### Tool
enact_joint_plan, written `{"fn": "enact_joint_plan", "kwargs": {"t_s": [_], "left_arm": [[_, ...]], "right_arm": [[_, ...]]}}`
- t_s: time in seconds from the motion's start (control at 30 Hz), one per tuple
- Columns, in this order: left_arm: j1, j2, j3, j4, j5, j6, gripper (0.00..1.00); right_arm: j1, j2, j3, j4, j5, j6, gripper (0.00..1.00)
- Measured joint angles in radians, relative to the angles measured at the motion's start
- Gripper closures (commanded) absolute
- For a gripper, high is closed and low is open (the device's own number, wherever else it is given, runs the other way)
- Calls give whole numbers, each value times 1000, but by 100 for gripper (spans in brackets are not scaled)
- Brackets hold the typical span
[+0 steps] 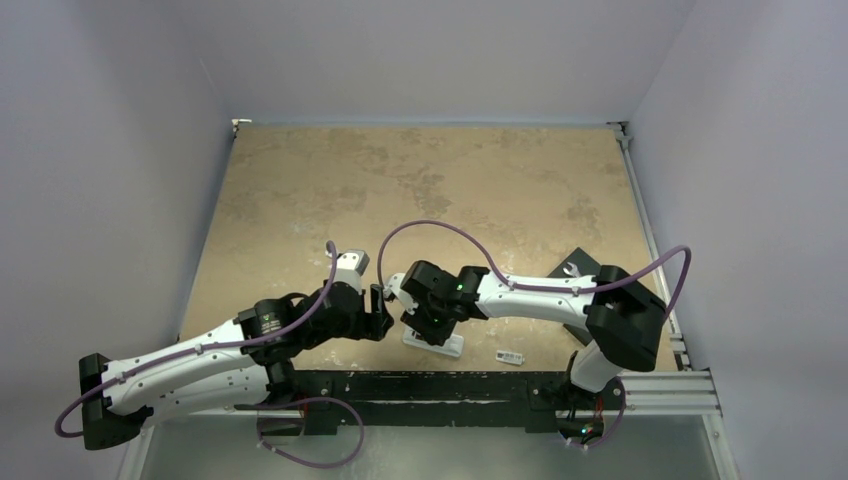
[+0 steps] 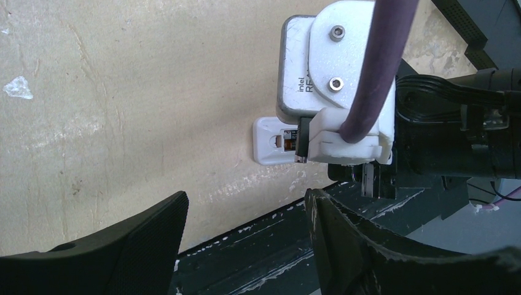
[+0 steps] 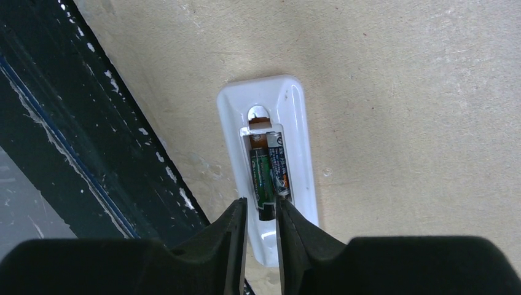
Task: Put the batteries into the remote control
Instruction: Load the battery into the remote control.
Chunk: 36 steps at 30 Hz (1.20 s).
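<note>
At near edge of table [image 3: 399,92], remote control [image 3: 298,123] is laid back-up, batteries [image 3: 264,178] in slot. Right gripper [image 3: 261,227] is held slightly open astride one battery's end, seemingly loose; left gripper [image 2: 246,239] wide, empty. End should be pushed flat, gently.

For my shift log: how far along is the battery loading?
Done: one battery sits in the remote's open compartment. In hand: the right end effector straddles the second battery's near end, likely seating it. Remaining: the likely cover lies apart, not yet fitted; the left end effector is open, empty.
</note>
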Motion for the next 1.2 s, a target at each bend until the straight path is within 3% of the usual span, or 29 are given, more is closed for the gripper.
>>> {"fn": "enact_joint_plan", "kwargs": {"t_s": [0.5,1.2], "left_arm": [[0,1,0,0,1,0,27],[0,101,-37,143,75,5,26]], "right_arm": [[0,-65,9,-1,16,54,64],[-3,-574,-230,71,200,464,59]]}}
